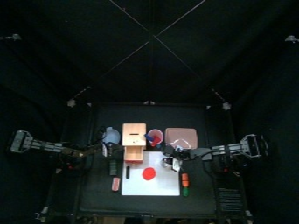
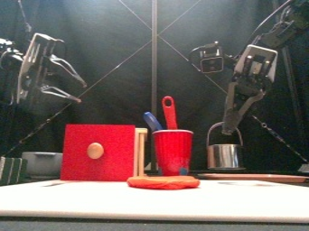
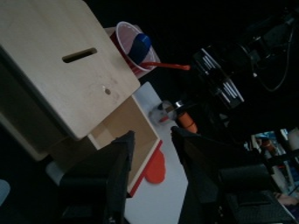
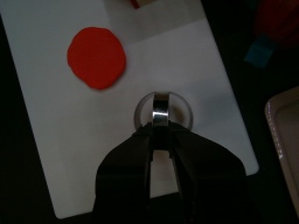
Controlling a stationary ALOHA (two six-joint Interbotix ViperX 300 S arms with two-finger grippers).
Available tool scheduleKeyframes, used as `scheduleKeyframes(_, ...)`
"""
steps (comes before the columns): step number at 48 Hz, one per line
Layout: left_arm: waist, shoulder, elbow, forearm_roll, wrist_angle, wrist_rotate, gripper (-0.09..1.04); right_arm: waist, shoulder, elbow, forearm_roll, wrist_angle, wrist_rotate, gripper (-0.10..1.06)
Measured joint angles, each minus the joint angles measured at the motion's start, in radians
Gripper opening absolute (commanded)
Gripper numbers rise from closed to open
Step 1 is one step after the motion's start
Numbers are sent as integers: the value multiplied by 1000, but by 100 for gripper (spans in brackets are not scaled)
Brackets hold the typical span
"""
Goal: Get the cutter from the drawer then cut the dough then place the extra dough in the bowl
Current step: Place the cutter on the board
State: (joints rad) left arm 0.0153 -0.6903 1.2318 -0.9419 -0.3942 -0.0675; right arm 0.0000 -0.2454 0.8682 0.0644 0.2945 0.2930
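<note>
Flat red dough disc (image 2: 163,181) lies on smooth white board (image 2: 72,194); round metal cutter (image 2: 223,153) near it, wire handle clamped in right tool (image 4: 163,129). Left tool (image 3: 152,162) jaws apart beside pale wooden box (image 3: 70,70).

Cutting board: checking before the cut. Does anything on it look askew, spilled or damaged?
Nothing stands out. The red dough disc lies flat and whole on the white cutting board; the cutter is upright, apart from it, its wire handle in the right gripper.
</note>
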Motion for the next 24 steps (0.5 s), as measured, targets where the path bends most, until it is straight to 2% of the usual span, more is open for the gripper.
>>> scheduleKeyframes(12,57,0,-21,0,-3,0,79,0,0,5,-3,-18,2,78)
scheduleKeyframes(24,121,2,-40,2,-3,2,79,3,-8,-8,-14,-17,-8,79)
